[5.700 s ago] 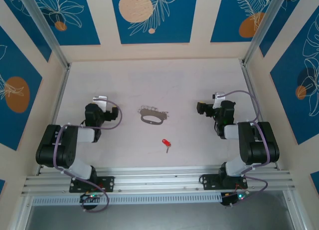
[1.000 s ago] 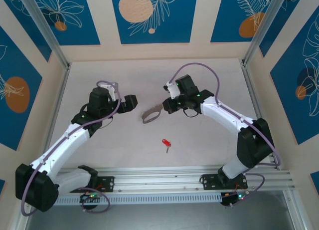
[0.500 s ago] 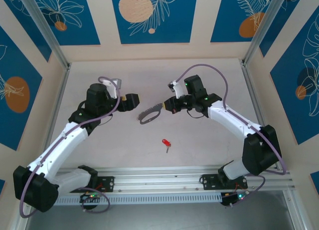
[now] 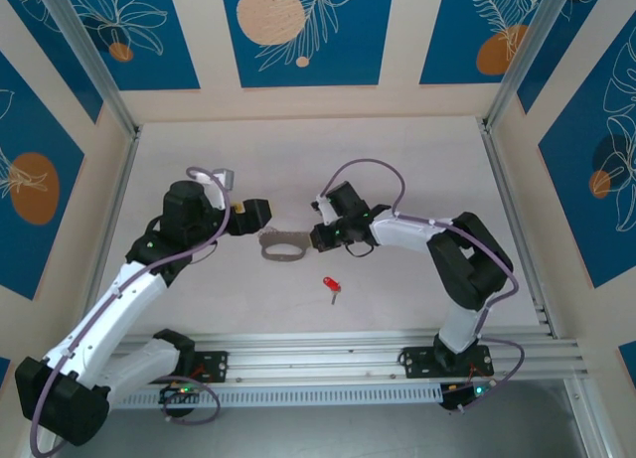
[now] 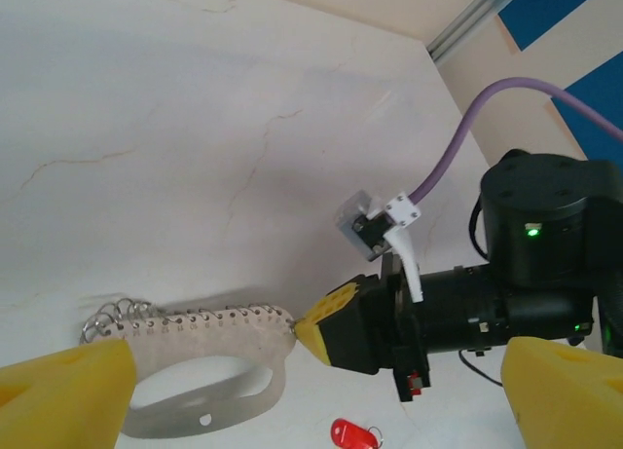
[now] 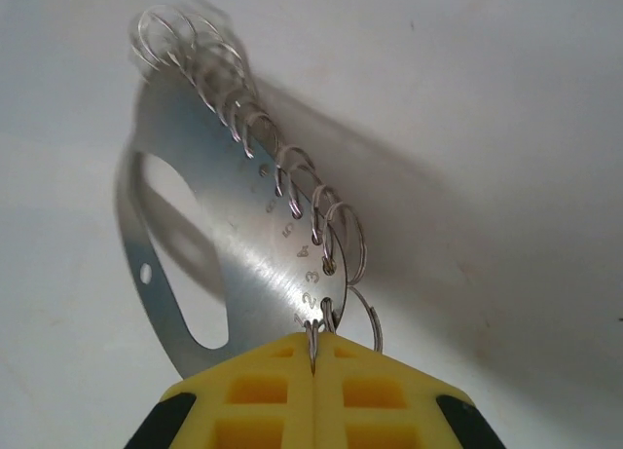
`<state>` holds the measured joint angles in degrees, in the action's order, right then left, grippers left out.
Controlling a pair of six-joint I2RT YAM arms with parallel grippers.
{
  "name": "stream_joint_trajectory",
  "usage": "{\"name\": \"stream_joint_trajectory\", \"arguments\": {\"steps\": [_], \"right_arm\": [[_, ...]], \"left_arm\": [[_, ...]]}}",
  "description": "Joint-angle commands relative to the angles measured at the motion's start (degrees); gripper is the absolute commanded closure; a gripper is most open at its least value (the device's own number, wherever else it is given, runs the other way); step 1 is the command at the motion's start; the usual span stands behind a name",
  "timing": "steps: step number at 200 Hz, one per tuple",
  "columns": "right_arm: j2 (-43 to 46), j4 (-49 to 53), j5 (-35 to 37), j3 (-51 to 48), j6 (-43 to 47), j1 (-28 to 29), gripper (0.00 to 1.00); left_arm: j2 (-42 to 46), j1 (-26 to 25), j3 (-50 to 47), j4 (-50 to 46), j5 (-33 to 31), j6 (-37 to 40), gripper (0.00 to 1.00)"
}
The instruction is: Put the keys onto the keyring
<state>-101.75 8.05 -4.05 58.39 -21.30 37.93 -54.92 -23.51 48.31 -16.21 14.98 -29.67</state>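
Observation:
The keyring (image 4: pixel 283 246) is a flat grey metal oval plate (image 6: pixel 248 264) with a row of small silver rings (image 6: pixel 292 186) along one numbered edge. My right gripper (image 4: pixel 312 239) is shut on the end ring of that row (image 6: pixel 312 361) and holds the plate tilted above its shadow. The key (image 4: pixel 329 283), red-headed with a short silver blade, lies on the table nearer the arm bases, also seen as the red head (image 5: pixel 352 434). My left gripper (image 4: pixel 254 215) hovers just left of the keyring, its yellow fingers (image 5: pixel 58 395) spread wide apart and empty.
The pale table (image 4: pixel 397 160) is walled by cream and blue patterned panels. An aluminium rail (image 4: pixel 318 354) with both arm bases runs along the near edge. The right arm's purple cable (image 5: pixel 458 147) loops above its wrist.
Since a second ago my right gripper has carried the keyring left and toward the near edge. The left gripper has shifted slightly nearer. The red key has stayed put.

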Motion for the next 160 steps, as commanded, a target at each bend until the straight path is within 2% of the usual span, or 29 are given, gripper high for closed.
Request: {"name": "stream_joint_trajectory", "arguments": {"steps": [1, 21, 44, 59, 104, 140, 160], "right_arm": [[-2.50, -2.77, 2.65, -0.48, -3.07, 0.95, 1.00], [-3.89, -1.90, 2.73, 0.48, -3.95, 1.61, 1.00], [-0.14, -1.33, 3.87, -0.89, -5.18, 1.50, 0.75], [4.06, -0.50, 4.05, -2.36, -5.59, 0.73, 0.68], [11.70, 2.18, 4.14, -6.19, -6.40, -1.01, 0.64], [9.03, 2.51, 4.38, -6.30, -5.36, 0.74, 0.63], [6.65, 3.89, 6.88, -4.47, -4.55, 3.03, 0.63]], "left_arm": [[1.03, -0.44, -1.31, -1.35, -0.82, -0.51, 0.03], [1.13, -0.50, -2.21, -0.72, -0.84, -0.98, 0.04], [1.10, -0.49, -2.92, -0.14, -1.05, -1.37, 0.03], [1.19, -0.50, -3.22, -0.35, -1.44, -1.52, 0.03], [2.81, -0.58, -5.67, 1.58, -3.64, -3.52, 0.02], [2.77, -0.58, -5.68, 1.83, -4.50, -4.00, 0.02], [2.79, -0.58, -5.68, 1.45, -4.79, -3.81, 0.01]]}}
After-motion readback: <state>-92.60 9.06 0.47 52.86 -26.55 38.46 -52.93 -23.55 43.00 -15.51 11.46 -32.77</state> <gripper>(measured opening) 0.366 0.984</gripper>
